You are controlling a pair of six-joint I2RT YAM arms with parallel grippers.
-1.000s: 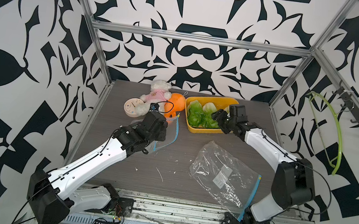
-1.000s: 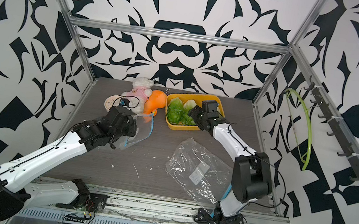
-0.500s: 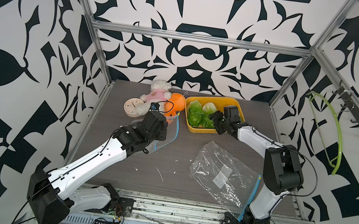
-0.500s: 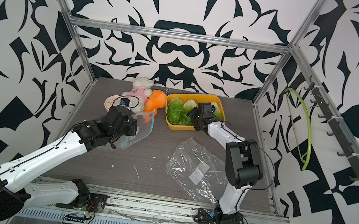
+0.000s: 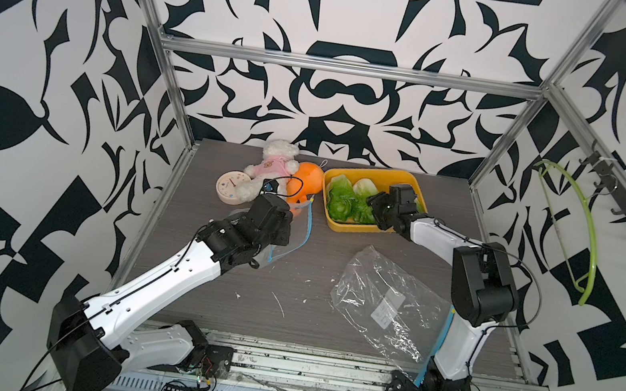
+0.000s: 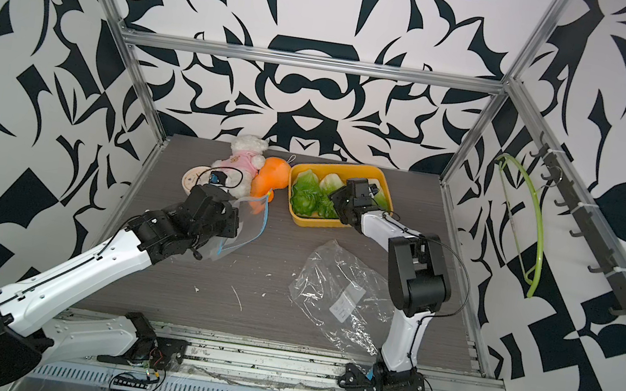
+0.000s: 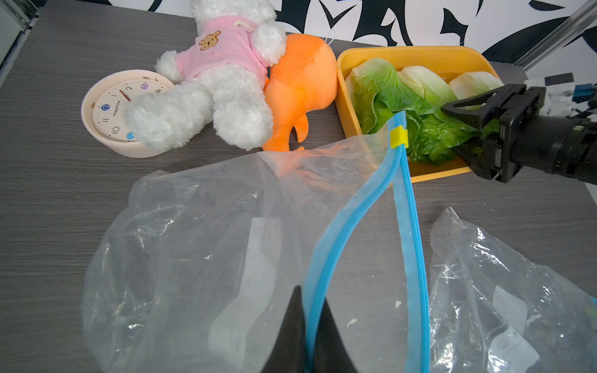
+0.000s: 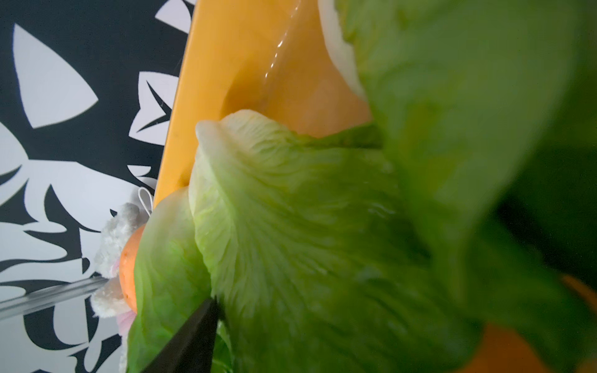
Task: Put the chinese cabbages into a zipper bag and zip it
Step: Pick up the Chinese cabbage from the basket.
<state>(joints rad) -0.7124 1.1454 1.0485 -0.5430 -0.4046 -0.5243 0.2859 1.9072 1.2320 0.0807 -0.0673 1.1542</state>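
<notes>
chinese cabbages (image 5: 345, 205) lie in yellow tray (image 5: 352, 230); right pincer (image 7: 452, 129) spread astride one; left pincer (image 7: 310, 300) pinching zipper bag (image 7: 210, 232) at its blue edge.

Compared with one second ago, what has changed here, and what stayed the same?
The right claw eased further over the green-leafed chinese cabbages in the yellow plastic tray, as its elbow swung toward the tray; its jaws straddle the leaves. Nothing lifted yet. The left claw stays shut on the clear blue-zippered plastic bag; the rest kept still.
</notes>
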